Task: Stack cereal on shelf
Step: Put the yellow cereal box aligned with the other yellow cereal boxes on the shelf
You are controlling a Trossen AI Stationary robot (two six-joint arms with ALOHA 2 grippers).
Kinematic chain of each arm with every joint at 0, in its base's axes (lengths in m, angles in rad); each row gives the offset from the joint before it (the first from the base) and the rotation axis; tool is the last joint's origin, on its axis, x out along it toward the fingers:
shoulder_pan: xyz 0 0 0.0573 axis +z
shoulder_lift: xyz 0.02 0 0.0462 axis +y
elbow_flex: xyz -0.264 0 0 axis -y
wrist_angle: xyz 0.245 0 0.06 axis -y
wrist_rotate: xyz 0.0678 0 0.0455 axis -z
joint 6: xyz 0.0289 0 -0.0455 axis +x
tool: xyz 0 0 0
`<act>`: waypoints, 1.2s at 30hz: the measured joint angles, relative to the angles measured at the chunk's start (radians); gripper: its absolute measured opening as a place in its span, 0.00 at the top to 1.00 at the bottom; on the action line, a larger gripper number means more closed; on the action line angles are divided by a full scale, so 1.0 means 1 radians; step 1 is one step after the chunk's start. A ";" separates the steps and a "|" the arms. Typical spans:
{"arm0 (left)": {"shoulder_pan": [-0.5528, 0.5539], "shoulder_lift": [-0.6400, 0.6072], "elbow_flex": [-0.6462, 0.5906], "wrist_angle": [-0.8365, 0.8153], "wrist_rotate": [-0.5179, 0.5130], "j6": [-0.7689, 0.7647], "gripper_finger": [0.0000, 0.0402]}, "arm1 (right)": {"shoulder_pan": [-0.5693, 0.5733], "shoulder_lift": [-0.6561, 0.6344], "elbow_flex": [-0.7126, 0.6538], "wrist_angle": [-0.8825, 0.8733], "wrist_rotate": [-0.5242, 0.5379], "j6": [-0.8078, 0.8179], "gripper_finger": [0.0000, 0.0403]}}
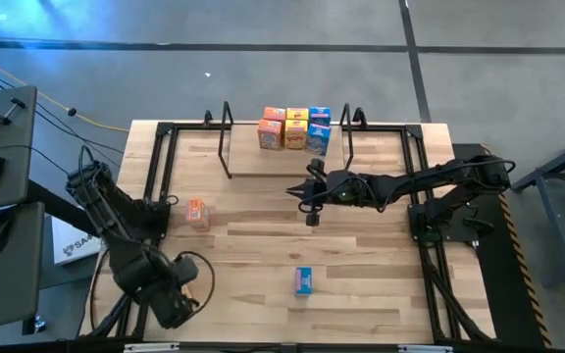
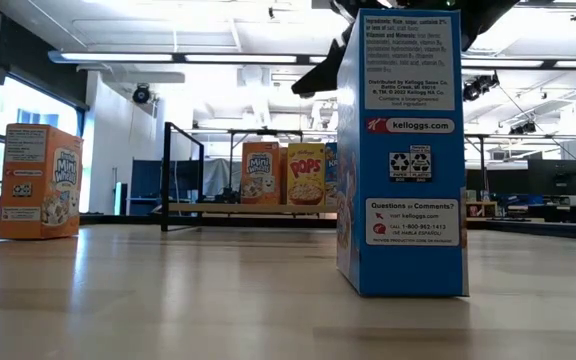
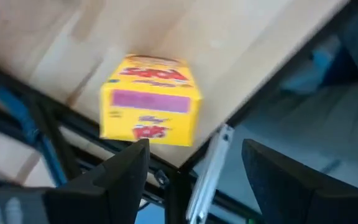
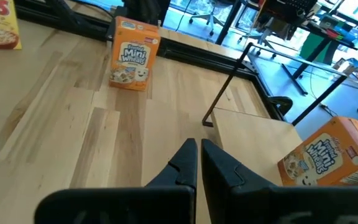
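Several cereal boxes [image 1: 294, 128] stand on the shelf board [image 1: 263, 162] at the table's far side. An orange box [image 1: 197, 212] stands on the table at the left and also shows in the right wrist view [image 4: 132, 55]. A blue box [image 1: 303, 281] stands near the front and looms close in the low view [image 2: 400, 150]. A yellow box [image 3: 151, 99] stands by the table's left edge; my left arm hides it from above. My left gripper [image 3: 194, 168] is open, its fingers short of that box. My right gripper [image 1: 312, 203] is shut and empty, hovering in front of the shelf.
Black wire uprights [image 1: 226, 137] stand at both ends of the shelf. A black metal frame [image 1: 155, 167] runs along the table's edges. Bare wood lies between the orange and blue boxes. An orange box [image 4: 325, 155] on the shelf sits close to my right gripper.
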 joint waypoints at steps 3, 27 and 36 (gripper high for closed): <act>0.035 0.004 0.000 0.042 0.023 0.151 0.37 | 0.000 0.000 0.000 -0.004 -0.011 -0.001 1.00; 0.004 0.004 0.000 0.020 -0.052 0.733 0.01 | -0.003 0.000 0.000 -0.032 -0.019 0.032 1.00; -0.016 0.005 0.000 0.111 -0.059 0.682 0.00 | -0.003 0.000 0.000 -0.031 -0.018 0.051 1.00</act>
